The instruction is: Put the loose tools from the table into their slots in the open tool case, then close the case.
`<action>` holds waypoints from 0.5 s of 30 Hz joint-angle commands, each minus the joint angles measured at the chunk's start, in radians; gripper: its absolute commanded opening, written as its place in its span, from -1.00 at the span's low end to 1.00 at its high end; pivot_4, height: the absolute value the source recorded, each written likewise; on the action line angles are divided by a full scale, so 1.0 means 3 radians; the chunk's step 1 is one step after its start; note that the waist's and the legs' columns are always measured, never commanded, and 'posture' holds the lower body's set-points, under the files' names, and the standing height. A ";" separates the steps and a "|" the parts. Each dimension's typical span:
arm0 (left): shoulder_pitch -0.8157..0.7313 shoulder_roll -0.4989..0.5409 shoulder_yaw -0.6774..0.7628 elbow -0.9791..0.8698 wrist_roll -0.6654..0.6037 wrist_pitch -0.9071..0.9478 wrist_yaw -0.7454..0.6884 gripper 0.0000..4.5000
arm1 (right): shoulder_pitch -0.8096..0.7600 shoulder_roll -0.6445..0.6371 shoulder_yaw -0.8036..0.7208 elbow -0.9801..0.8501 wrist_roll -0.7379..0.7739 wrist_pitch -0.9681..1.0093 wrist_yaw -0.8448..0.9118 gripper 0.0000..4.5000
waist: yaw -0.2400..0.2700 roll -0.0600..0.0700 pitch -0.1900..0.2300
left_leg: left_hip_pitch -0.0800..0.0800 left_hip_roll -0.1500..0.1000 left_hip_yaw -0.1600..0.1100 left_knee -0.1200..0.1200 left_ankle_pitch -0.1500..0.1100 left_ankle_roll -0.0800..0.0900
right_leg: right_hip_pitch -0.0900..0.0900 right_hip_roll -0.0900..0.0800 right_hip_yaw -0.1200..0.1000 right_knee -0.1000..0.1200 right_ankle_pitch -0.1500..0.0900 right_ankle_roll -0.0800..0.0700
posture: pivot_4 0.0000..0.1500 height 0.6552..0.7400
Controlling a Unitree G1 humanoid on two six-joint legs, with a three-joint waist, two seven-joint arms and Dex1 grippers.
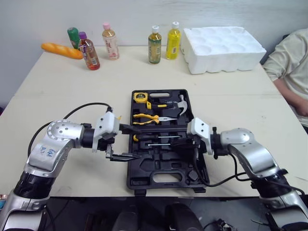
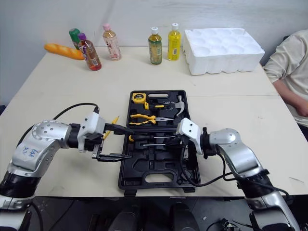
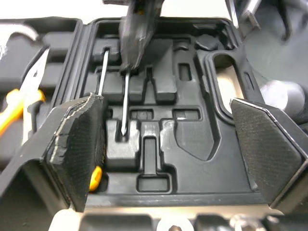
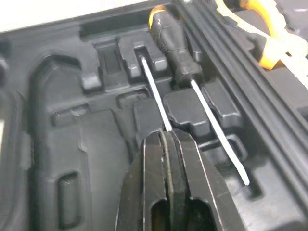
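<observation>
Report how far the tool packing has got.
Done: tape measure, pliers, hammer and two screwdrivers lie in the case. In hand: nothing; the right gripper is shut over what looks like the second screwdriver in its slot; the left gripper is open at the case's left edge. Left: check a small yellow item by the left gripper, close the case.

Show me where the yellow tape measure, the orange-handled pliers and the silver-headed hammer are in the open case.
Yellow tape measure (image 1: 140,97): left eye view, middle of its housing.
Orange-handled pliers (image 1: 155,119): left eye view, where the handles meet the jaws.
Silver-headed hammer (image 1: 182,104): left eye view, on the metal head.
</observation>
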 commanded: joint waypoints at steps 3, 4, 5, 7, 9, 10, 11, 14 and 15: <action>0.0837 0.0040 0.1046 -0.0326 -0.0508 0.0521 0.0448 1.00 | 0.0492 -0.0577 -0.1234 -0.0589 0.0716 0.0555 0.0037 0.03 | 0.0002 0.0001 0.0003 | 0.0001 0.0001 -0.0001 0.0000 -0.0005 0.0004 | 0.0005 0.0000 -0.0002 -0.0012 0.0000 0.0000 | 1.00 1.00; 0.1010 0.0045 0.1214 -0.0333 -0.0541 0.0558 0.0493 1.00 | 0.0604 -0.0662 -0.1418 -0.0587 0.0766 0.0600 0.0040 0.21 | 0.0003 0.0001 0.0003 | 0.0003 0.0002 -0.0001 -0.0001 -0.0011 0.0011 | 0.0008 -0.0001 -0.0001 -0.0013 0.0000 0.0000 | 1.00 1.00; 0.1233 0.0081 0.1391 -0.0287 -0.0511 0.0537 0.0473 1.00 | 0.0734 -0.0763 -0.1620 -0.0554 0.0795 0.0627 0.0064 0.52 | 0.0005 0.0001 0.0003 | 0.0007 0.0003 -0.0001 -0.0003 -0.0014 0.0012 | 0.0011 -0.0001 -0.0001 -0.0017 0.0000 0.0000 | 1.00 1.00; 0.1649 0.0191 0.1656 -0.0062 -0.0279 0.0304 0.0365 1.00 | 0.0978 -0.0942 -0.1950 -0.0433 0.0784 0.0617 0.0122 0.86 | 0.0001 0.0001 0.0003 | 0.0007 0.0003 -0.0001 -0.0003 -0.0014 0.0013 | 0.0011 -0.0001 -0.0001 -0.0017 0.0000 0.0000 | 1.00 1.00; 0.1948 0.0292 0.2024 0.0265 -0.0187 0.0184 0.0307 1.00 | 0.1231 -0.1112 -0.2263 -0.0217 0.0679 0.0527 0.0183 0.99 | 0.0003 0.0001 0.0003 | 0.0017 0.0003 0.0002 -0.0014 -0.0014 0.0013 | 0.0016 -0.0002 0.0001 -0.0020 0.0000 0.0000 | 1.00 1.00; 0.2073 0.0375 0.2292 0.0570 -0.0146 0.0116 0.0284 1.00 | 0.1398 -0.1234 -0.2414 -0.0059 0.0560 0.0439 0.0247 0.99 | 0.0007 0.0000 0.0003 | 0.0018 0.0003 0.0002 -0.0018 -0.0014 0.0014 | 0.0016 -0.0002 0.0001 -0.0022 0.0000 -0.0001 | 1.00 1.00; 0.2174 0.0445 0.2505 0.0811 -0.0106 0.0055 0.0265 1.00 | 0.1538 -0.1335 -0.2521 0.0073 0.0460 0.0342 0.0310 0.99 | 0.0008 0.0000 0.0004 | 0.0020 0.0003 0.0002 -0.0022 -0.0014 0.0014 | 0.0016 -0.0003 0.0000 -0.0023 -0.0001 -0.0001 | 1.00 1.00; 0.2319 0.0607 0.2841 0.1420 0.0030 -0.0219 0.0241 1.00 | 0.1735 -0.1510 -0.2677 0.0412 0.0296 0.0104 0.0379 0.99 | 0.0005 0.0000 0.0004 | 0.0021 0.0002 0.0003 -0.0036 -0.0014 0.0014 | 0.0013 -0.0005 0.0000 -0.0031 -0.0002 -0.0004 | 1.00 1.00; 0.2335 0.0650 0.2907 0.1608 0.0072 -0.0316 0.0236 1.00 | 0.1756 -0.1544 -0.2705 0.0519 0.0252 0.0033 0.0382 0.99 | 0.0004 0.0001 0.0004 | 0.0021 0.0002 0.0003 -0.0038 -0.0014 0.0014 | 0.0013 -0.0006 0.0000 -0.0032 -0.0003 -0.0005 | 1.00 1.00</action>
